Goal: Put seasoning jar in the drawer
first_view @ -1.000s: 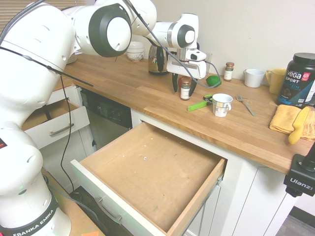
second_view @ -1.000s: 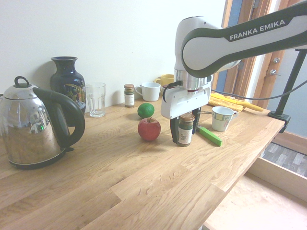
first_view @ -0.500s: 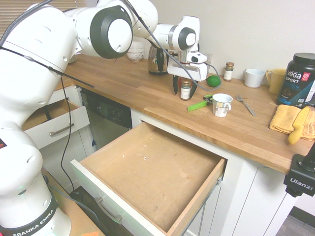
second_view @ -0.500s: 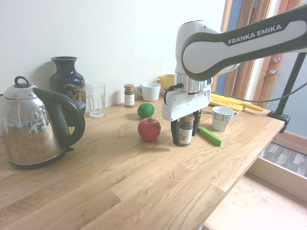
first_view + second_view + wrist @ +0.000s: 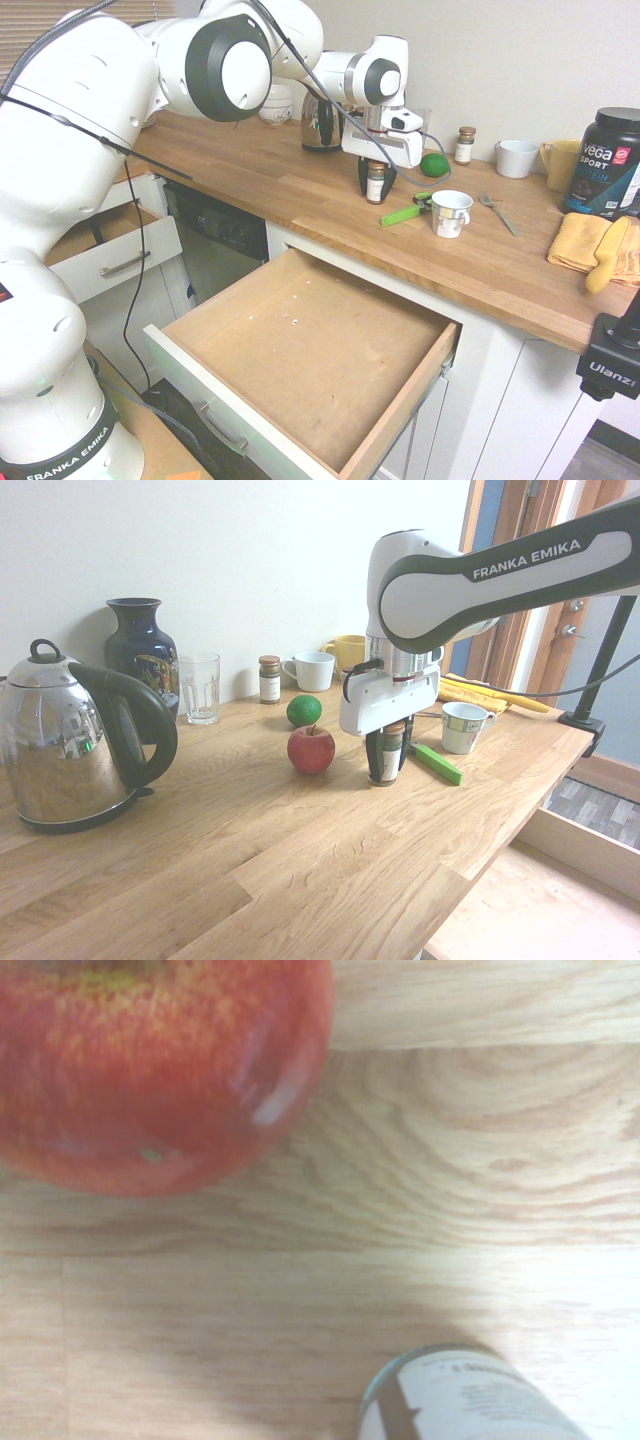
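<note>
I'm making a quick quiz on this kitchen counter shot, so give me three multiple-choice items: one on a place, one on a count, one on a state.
1. Where does the small clear glass seasoning jar stand?
A. on the wooden counter, between the gripper's fingers
B. in the drawer
C. beside the kettle

2. How many round fruits lie on the counter?
A. one
B. two
C. four

3. The wide light-wood drawer is:
A. shut
B. pulled open and bare
C. open and full of cutlery

Key:
1 A, the gripper straddles the jar on the wood.
2 B, a red apple and a green lime.
3 B, its base shows bare.
</note>
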